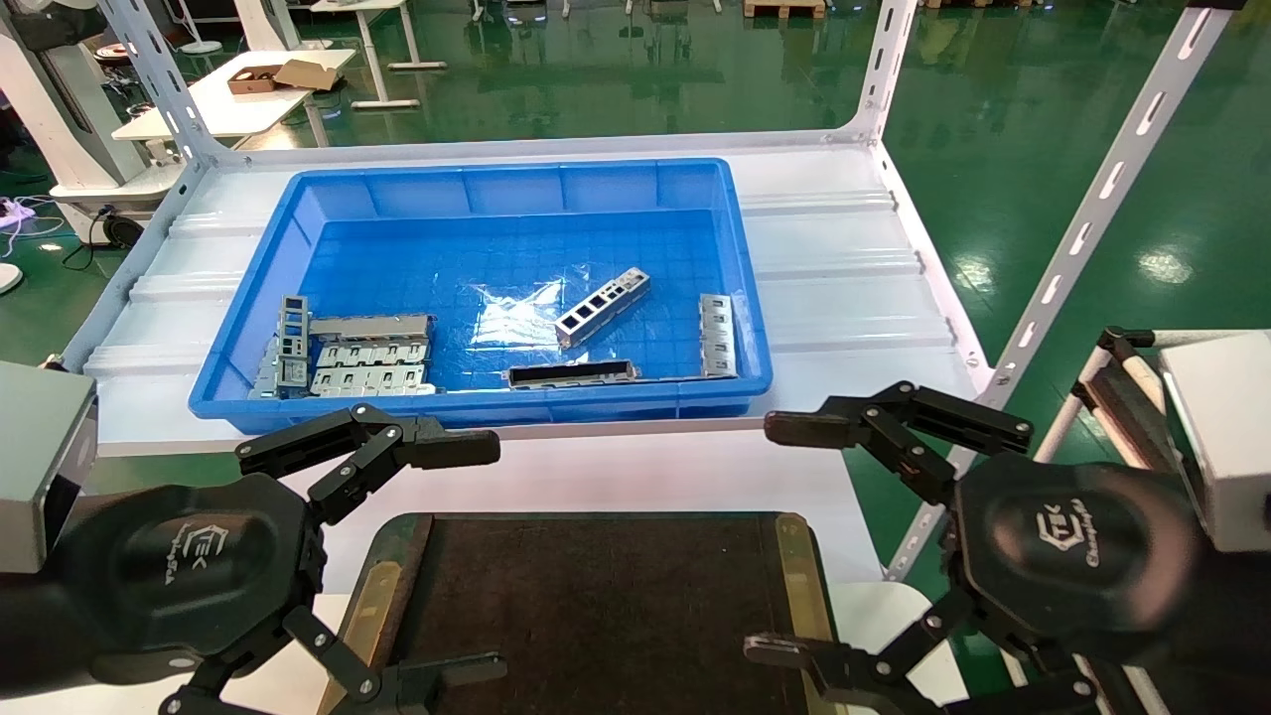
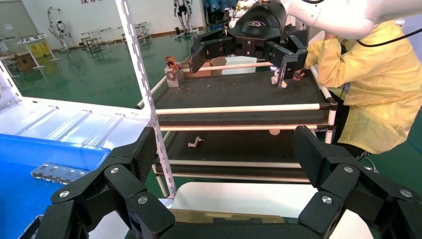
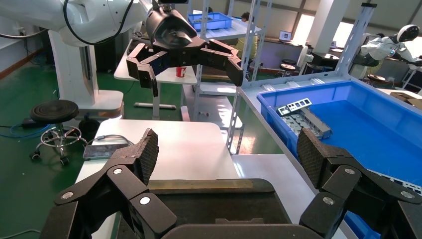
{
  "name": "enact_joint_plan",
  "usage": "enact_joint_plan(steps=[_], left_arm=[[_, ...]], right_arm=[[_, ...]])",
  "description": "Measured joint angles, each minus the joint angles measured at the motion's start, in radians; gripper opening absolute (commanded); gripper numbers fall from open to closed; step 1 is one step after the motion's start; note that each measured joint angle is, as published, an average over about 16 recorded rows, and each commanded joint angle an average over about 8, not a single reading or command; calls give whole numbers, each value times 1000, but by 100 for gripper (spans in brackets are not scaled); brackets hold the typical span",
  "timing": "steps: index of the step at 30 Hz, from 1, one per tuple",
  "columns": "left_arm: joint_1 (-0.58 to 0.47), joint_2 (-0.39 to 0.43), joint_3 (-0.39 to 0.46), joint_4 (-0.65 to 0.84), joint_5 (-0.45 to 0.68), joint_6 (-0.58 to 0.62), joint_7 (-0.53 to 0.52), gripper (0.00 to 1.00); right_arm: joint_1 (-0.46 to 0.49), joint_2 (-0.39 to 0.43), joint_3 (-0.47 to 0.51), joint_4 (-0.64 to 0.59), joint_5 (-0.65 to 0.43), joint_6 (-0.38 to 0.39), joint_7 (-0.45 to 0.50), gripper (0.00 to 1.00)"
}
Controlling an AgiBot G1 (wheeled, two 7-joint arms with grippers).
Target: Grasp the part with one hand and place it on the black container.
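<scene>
Both arms sit high at the near edge, nothing picked yet. Left gripper [image 1: 452, 556] is at near left, fingers spread wide, empty. Right gripper [image 1: 784, 541] is at near right, also spread wide and empty. They face each other across the black container [image 1: 799, 566], which lies between them at the near edge with bare matte surface.

The part [image 1: 602, 307] lies in the blue bin [image 1: 258, 258] beyond the container, right of centre on the bin floor, angled diagonally, its cutouts facing up. It's apart from everything else: a longer dark-faced strip [image 1: 573, 373] just nearer, by the bin's near wall; another perforated strip [image 1: 717, 335] against the right wall; stacked grey plates [image 1: 359, 356] in the near-left corner.

Risks as I see them:
- Part is thin and lies flat on the bin floor. Fingers coming straight down may skid off it or push it along rather than close on it.
- Diagonal pose: wrist needs to turn to close across the narrow width, else the pinch lands on the ends and it pivots out.
- There's a glossy patch on the floor right beside it, so the edge may be misjudged.
- Dark strip is close on the near side; a sloppy approach could grab the wrong piece.
- Bin's near wall stands between the grippers and the part, so a low reach or low carry-out could clip it.
</scene>
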Motion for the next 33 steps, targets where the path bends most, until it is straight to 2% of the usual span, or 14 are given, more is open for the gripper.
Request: enact_joint_plan(steps=[33], left_arm=[[-2,1,0,1,3,-3,1,100]], right_arm=[[0,0,0,0,0,0,0,100]])
